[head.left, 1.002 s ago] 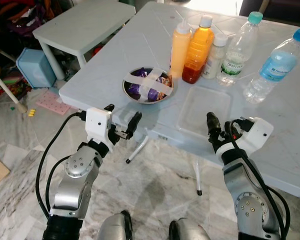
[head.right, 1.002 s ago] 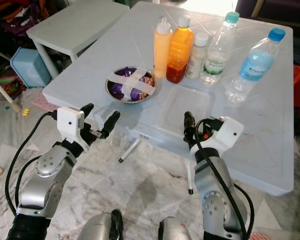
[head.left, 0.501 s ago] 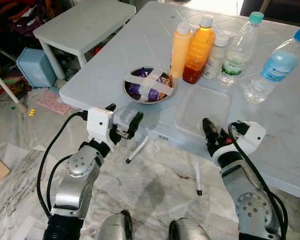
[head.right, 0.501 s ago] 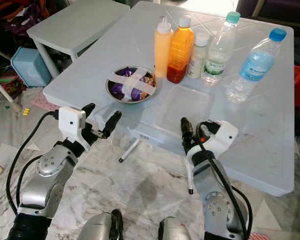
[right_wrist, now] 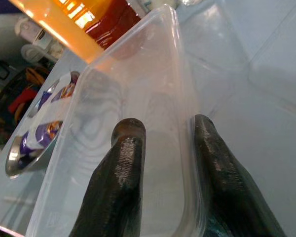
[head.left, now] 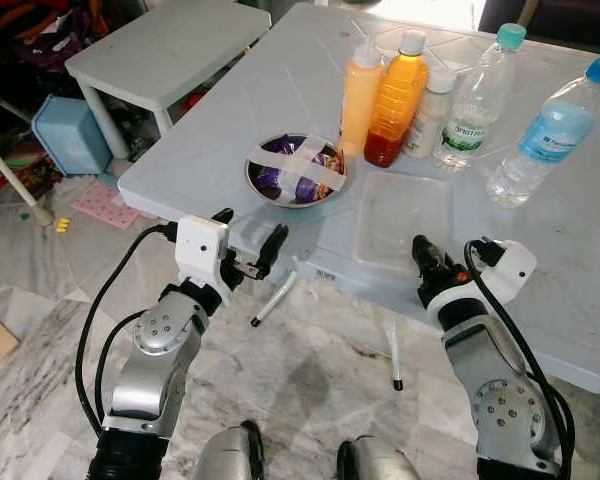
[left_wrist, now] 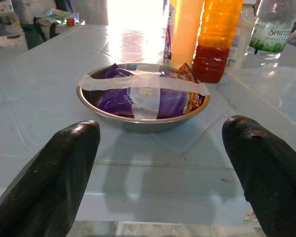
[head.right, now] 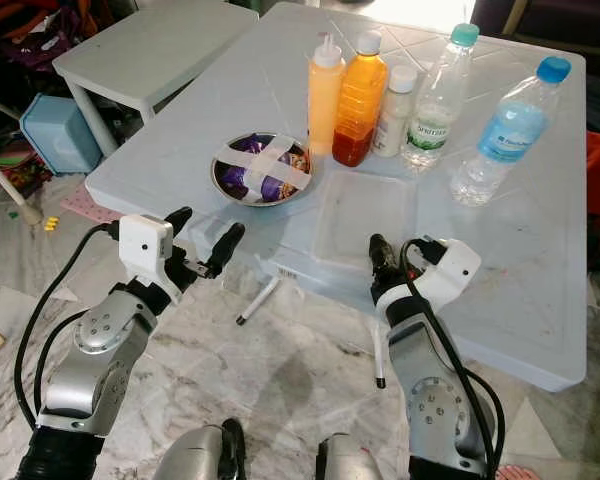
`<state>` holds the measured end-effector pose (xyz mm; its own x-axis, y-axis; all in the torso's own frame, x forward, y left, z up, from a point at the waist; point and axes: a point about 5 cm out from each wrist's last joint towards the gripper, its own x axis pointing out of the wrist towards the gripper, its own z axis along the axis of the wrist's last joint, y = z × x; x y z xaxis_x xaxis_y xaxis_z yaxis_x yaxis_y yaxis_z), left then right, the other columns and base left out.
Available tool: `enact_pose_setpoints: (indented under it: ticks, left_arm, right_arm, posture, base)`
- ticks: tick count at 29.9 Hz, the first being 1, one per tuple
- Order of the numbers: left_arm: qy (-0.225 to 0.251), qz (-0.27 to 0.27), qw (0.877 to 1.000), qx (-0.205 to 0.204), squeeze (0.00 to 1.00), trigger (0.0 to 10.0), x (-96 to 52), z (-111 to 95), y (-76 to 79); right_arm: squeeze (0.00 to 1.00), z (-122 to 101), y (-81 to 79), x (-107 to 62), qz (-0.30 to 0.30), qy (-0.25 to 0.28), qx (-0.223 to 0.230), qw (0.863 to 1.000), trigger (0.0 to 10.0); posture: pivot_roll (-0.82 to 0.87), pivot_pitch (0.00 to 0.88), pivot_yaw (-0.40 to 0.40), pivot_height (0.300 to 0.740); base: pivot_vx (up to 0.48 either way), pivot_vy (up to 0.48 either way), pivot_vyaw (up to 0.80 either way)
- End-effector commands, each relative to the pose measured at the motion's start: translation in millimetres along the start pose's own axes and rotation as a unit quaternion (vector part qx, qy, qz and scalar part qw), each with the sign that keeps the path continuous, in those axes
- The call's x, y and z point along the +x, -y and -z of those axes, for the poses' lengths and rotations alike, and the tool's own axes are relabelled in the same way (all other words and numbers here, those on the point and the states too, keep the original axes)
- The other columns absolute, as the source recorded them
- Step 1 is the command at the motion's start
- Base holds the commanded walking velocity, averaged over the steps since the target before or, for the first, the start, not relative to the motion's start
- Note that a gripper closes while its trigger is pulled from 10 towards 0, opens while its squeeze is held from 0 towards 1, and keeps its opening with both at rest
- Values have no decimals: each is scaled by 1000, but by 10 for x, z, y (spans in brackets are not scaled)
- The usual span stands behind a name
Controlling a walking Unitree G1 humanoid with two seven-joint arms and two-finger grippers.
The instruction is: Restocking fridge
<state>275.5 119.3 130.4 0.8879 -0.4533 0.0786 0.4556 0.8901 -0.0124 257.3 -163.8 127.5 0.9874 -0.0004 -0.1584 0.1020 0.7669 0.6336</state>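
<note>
Restock has barely started, by the look of it: everything is on the pale blue plastic table [head.left: 230, 120] and no fridge is around. The right gripper [right_wrist: 163, 131] has its fingers narrowed over the right-hand rim of the clear rectangular plastic container [head.left: 400, 215], one inside and one outside, so that's probably first to go. Just left of that container sits the taped steel bowl of purple snack packets [head.left: 297, 169], with the left gripper [head.left: 248, 240] spread wide in front of it, holding nothing. Behind the container, the orange squeeze bottle [head.left: 360, 90], amber bottle [head.left: 395, 100], small white bottle [head.left: 428, 112] and two water bottles [head.left: 475, 95] all wait.
</note>
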Motion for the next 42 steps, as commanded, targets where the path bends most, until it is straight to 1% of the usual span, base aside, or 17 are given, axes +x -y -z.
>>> enact_pose_setpoints:
  ticks: [1,6,7,8,9,10,11,12,14,15,16,17,20,25,28,35,42]
  left_arm:
    - [-6,4,1000,5,0,10000,-9,32,7]
    - [-6,5,1000,1,0,10000,-15,61,48]
    - [-5,4,1000,1,0,10000,-11,61,52]
    - [-5,4,1000,1,0,10000,-7,60,55]
    - [-5,4,1000,0,0,10000,-1,61,54]
    - [-4,3,1000,0,0,10000,1,66,51]
    - [-4,3,1000,0,0,10000,1,66,51]
    - [-5,-14,1000,-13,0,10000,-14,90,6]
    - [-6,-35,999,-24,0,10000,-35,108,-53]
    - [-6,-35,999,-24,0,10000,-35,108,-53]
    - [-20,-61,998,-20,0,10000,-42,139,-104]
    - [-27,-73,997,-14,0,10000,-37,154,-129]
    - [-36,-94,995,-11,0,10000,-23,172,-162]
    - [-27,-86,996,-11,0,10000,40,146,-148]
    - [-27,-84,996,-13,0,10000,64,152,-129]
    - [-26,-85,996,-14,0,10000,79,166,-110]
    - [-26,-81,996,-13,0,10000,83,168,-102]
  right_arm:
    - [0,79,110,1,42,-13,11,999,0]
    - [0,8,91,27,42,4,-1,999,0]
    - [0,-12,69,32,36,8,-8,999,1647]
    - [0,-25,54,34,31,10,-13,999,1647]
    - [0,-43,25,38,24,14,-27,999,10000]
    - [0,-55,-10,38,14,18,-41,999,10000]
    - [0,-55,-10,38,14,18,-41,999,10000]
    - [0,-83,-70,22,-1,31,-70,997,10000]
    - [0,-99,-101,5,-5,40,-85,996,10000]
    - [0,-99,-101,5,-5,40,-85,996,10000]
    - [0,-126,-134,-20,-10,51,-97,994,10000]
    - [0,-145,-152,-25,-14,58,-108,992,10000]
    - [0,-177,-186,-20,-20,69,-125,990,10000]
    - [0,-246,-235,27,-28,86,-142,986,10000]
    - [0,-268,-255,38,-30,89,-147,985,10000]
    - [0,-293,-311,29,-40,100,-169,980,10000]
    - [0,-283,-326,31,-44,100,-175,978,10000]
  posture:
    - [-49,126,34,740]
    - [-56,100,32,740]
    - [-57,94,31,740]
    - [-57,94,31,740]
    - [-59,89,31,740]
    - [-53,80,33,740]
    - [-53,80,33,740]
    - [-52,62,37,740]
    - [-59,61,41,740]
    - [-59,61,41,740]
    - [-70,59,47,740]
    - [-71,63,47,740]
    - [-76,74,50,740]
    - [-82,60,46,740]
    - [-89,56,40,740]
    - [-96,53,35,740]
    - [-94,56,37,740]
  base:
    - [0,0,0]
    - [0,0,0]
    - [0,0,0]
    - [0,0,0]
    - [0,0,0]
    - [0,0,0]
    - [0,0,0]
    - [0,0,0]
    - [0,0,0]
    - [0,0,0]
    - [0,0,0]
    - [0,0,0]
    - [0,0,0]
    - [0,0,0]
    - [-270,0,0]
    - [-282,0,0]
    - [-278,0,0]
